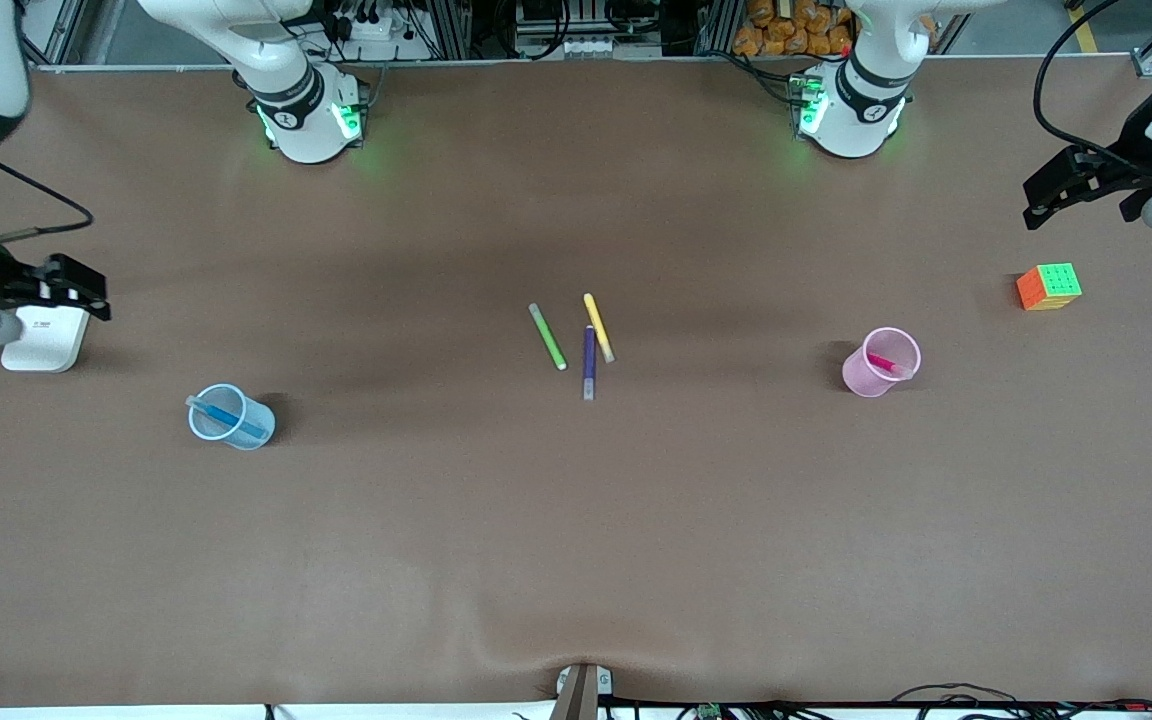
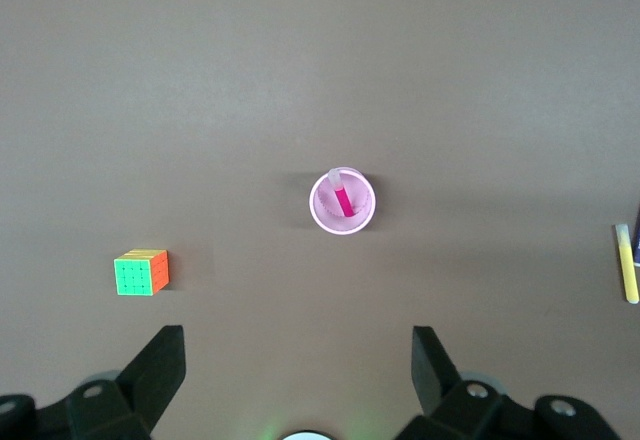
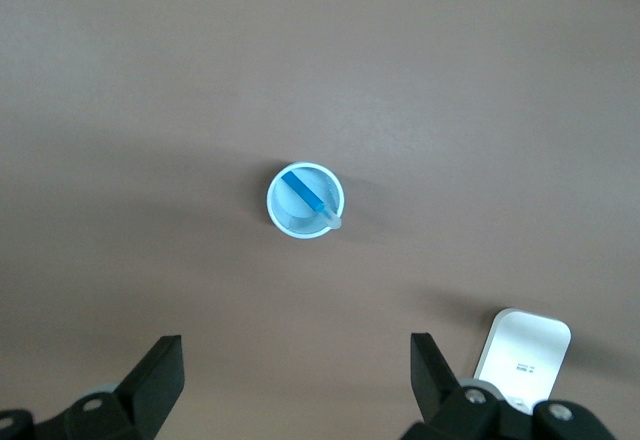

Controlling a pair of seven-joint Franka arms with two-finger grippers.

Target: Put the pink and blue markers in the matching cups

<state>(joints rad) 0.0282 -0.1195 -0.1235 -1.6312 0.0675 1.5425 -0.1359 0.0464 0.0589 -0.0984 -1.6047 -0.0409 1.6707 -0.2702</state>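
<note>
The pink marker (image 1: 884, 364) stands slanted inside the pale pink cup (image 1: 858, 375), toward the left arm's end of the table. In the left wrist view the marker (image 2: 343, 200) leans on the cup's rim (image 2: 318, 215). The blue marker (image 1: 232, 420) stands slanted inside the light blue cup (image 1: 258, 432), toward the right arm's end. It also shows in the right wrist view (image 3: 300, 191) in its cup (image 3: 280, 215). My left gripper (image 1: 1081, 200) (image 2: 298, 360) is open and empty, high over the table's end near the cube. My right gripper (image 1: 76, 288) is open and empty over a white device (image 3: 297, 365).
A green pen (image 1: 547, 337), a yellow pen (image 1: 598, 327) and a dark purple pen (image 1: 589, 362) lie together at the table's middle. A colourful cube (image 1: 1049, 287) sits at the left arm's end. A white device (image 1: 44, 338) sits at the right arm's end.
</note>
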